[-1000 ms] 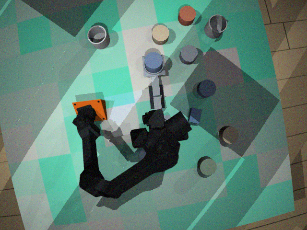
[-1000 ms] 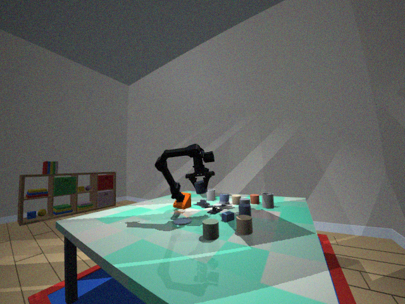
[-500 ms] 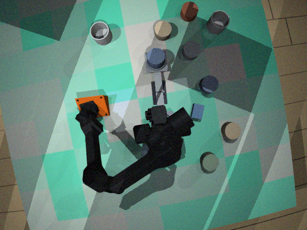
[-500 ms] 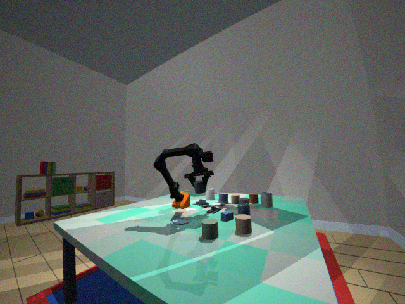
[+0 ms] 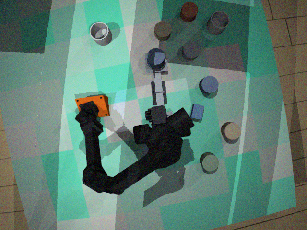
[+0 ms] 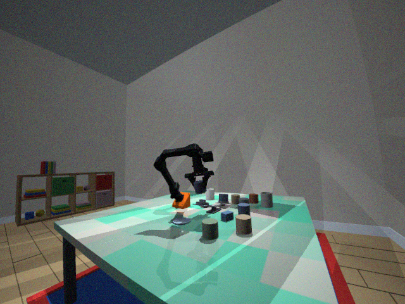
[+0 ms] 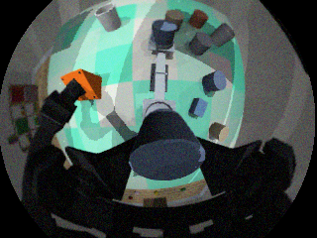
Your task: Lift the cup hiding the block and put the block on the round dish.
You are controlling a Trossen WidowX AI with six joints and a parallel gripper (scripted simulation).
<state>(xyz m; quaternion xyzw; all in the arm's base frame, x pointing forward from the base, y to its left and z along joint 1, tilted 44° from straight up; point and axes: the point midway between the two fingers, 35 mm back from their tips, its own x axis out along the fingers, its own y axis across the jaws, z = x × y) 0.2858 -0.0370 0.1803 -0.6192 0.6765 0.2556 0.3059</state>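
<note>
My gripper (image 6: 199, 185) (image 7: 164, 138) is shut on one blue cup (image 6: 200, 187) (image 7: 167, 160), held in the air above the near end of the balance. The other blue cup (image 5: 156, 60) (image 6: 223, 197) (image 7: 164, 36) stands on the far end plate of the balance (image 5: 158, 80) (image 7: 160, 74). The near end plate (image 7: 148, 105) shows only partly; the held cup and the arm cover the rest. No block shows there, and I cannot tell whether one lies in the covered part. The round dish (image 6: 181, 221) lies on the table and is mostly under the arm in the top view.
A small blue box (image 5: 197, 112) (image 6: 226, 216) (image 7: 198, 107) lies right of the balance. Several short cylinders stand right and behind, including a blue one (image 5: 208, 84) and a tan one (image 5: 232, 131). Grey open containers (image 5: 102, 39) (image 5: 217, 23) stand at the back left and right.
</note>
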